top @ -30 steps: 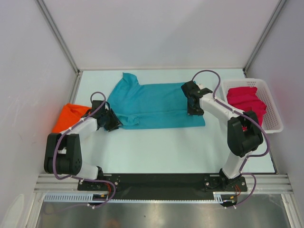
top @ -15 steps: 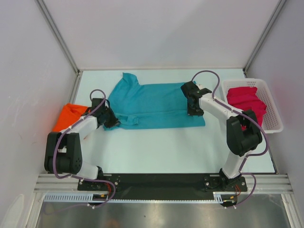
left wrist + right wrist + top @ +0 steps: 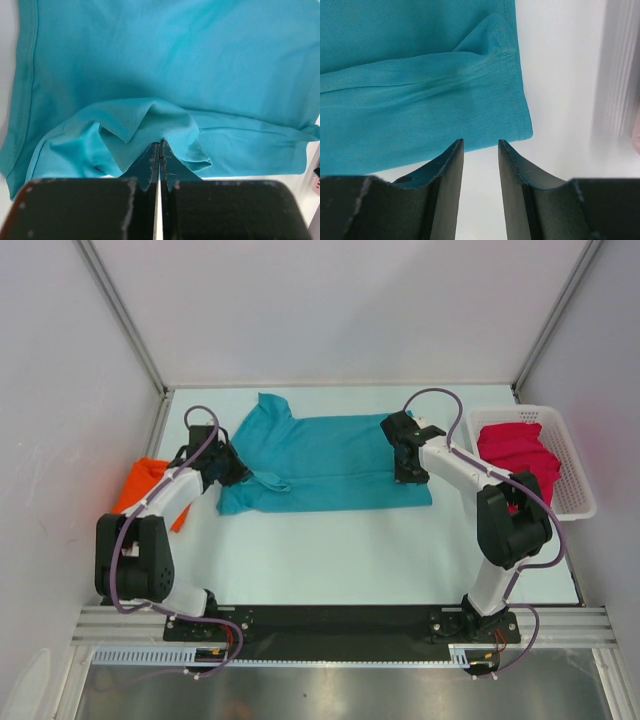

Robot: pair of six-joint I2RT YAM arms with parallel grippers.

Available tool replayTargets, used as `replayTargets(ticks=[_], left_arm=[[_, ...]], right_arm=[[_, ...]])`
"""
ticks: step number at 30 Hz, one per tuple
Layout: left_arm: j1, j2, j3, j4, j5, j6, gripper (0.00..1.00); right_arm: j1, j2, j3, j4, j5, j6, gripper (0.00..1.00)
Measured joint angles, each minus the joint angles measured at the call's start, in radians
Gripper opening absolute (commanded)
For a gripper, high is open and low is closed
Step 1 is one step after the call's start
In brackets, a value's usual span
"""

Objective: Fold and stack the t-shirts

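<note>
A teal t-shirt [image 3: 320,460] lies spread across the back middle of the table. My left gripper [image 3: 230,470] is shut on a bunched fold of its left side; the left wrist view shows the fold [image 3: 150,120] pinched at the fingertips of the gripper [image 3: 160,146]. My right gripper [image 3: 410,468] is open and empty by the shirt's right hem. In the right wrist view the hem corner [image 3: 520,125] lies just beyond the gripper [image 3: 480,142]. An orange t-shirt [image 3: 140,485] lies at the left edge, partly behind my left arm. A magenta-pink t-shirt [image 3: 515,450] lies in the basket.
A white slotted basket [image 3: 575,490] stands at the right edge, close to my right arm. White walls with metal posts close in the back and sides. Bare white table lies between the teal shirt and the arm bases.
My left gripper has moved toward the far side with the teal fold in it, dragging the shirt's left part along. The right arm has not moved.
</note>
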Motion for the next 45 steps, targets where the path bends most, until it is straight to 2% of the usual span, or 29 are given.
replayTargets(ticks=[5,12,14,18,24,29,36,45], left_arm=[[0.0,0.069,0.083,-0.01,-0.014,0.0,0.0],[-0.001,0.256,0.273,-0.03,-0.045,0.0,0.0],[-0.001,0.296,0.322,-0.045,-0.052,0.0,0.03],[-0.001,0.36,0.415,-0.074,-0.061,0.0,0.31],[-0.001,0.364,0.452,-0.111,-0.078,0.001,0.48],[-0.001,0.282,0.337,-0.109,-0.09,0.002,0.59],[-0.001,0.09,0.085,-0.133,-0.167,0.002,0.61],[-0.001,0.006,-0.02,-0.137,-0.267,0.008,0.62]], right_arm=[[0.0,0.0,0.0,-0.002,0.009,-0.003,0.39],[-0.007,0.0,0.0,-0.018,0.024,-0.011,0.4],[-0.011,-0.002,0.0,-0.022,0.027,-0.018,0.4],[-0.031,-0.017,-0.014,-0.024,0.032,-0.023,0.4],[-0.047,-0.035,-0.019,-0.029,0.037,-0.023,0.4],[-0.047,-0.04,-0.034,-0.025,0.035,-0.023,0.4],[-0.038,-0.04,-0.064,-0.01,0.021,-0.024,0.4],[-0.029,-0.04,-0.113,0.024,-0.002,-0.026,0.4]])
